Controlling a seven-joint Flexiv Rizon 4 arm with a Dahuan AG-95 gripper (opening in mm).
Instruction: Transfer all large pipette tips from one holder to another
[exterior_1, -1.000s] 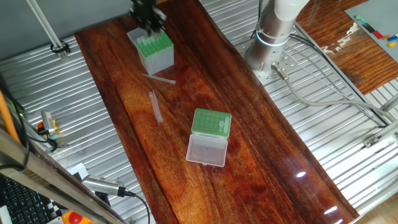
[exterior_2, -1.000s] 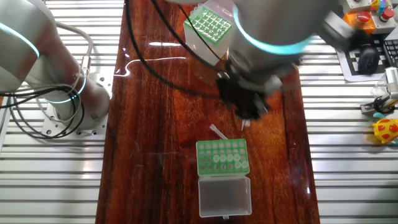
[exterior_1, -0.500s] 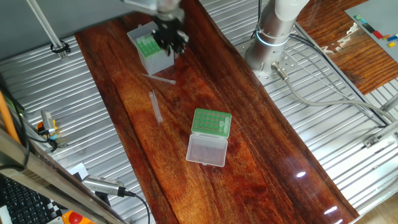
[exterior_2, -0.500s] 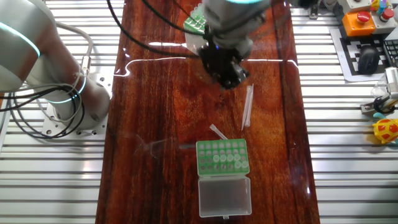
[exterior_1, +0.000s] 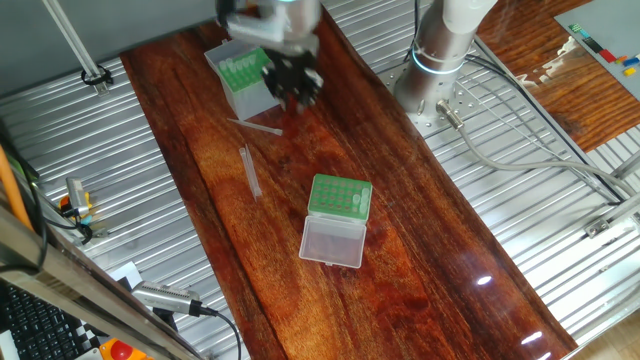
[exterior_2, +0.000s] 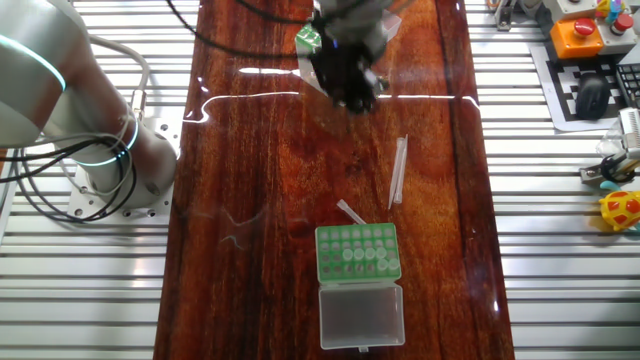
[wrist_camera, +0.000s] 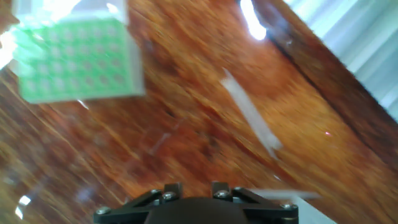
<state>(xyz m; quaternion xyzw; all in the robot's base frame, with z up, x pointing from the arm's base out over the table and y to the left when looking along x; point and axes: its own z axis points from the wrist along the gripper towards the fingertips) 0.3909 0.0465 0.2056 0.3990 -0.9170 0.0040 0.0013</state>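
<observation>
Three large pipette tips lie flat on the desk (exterior_2: 240, 150), apart from the jaws: two side by side out in the open well toward the low rack, the other (exterior_2: 349, 212) farther on, its end just beside that rack's edge. More tips stand in the holes of the low green rack (exterior_2: 358, 251), whose clear lid (exterior_2: 361, 314) lies folded open flat beyond it, far from the jaws. The taller translucent box (exterior_1: 243, 82) with its green perforated top sits right beside the jaws, partly hidden by the arm in the other fixed view. The jaws (exterior_1: 296, 82) hang above bare wood next to this box; half a second ago they were over the box, and they have since moved away from it toward the loose tips. Blur hides the fingers, so whether the jaws are open or closed cannot be told. The hand view is motion-smeared, showing a green rack top (wrist_camera: 78, 59) and loose tips (wrist_camera: 252, 118).
</observation>
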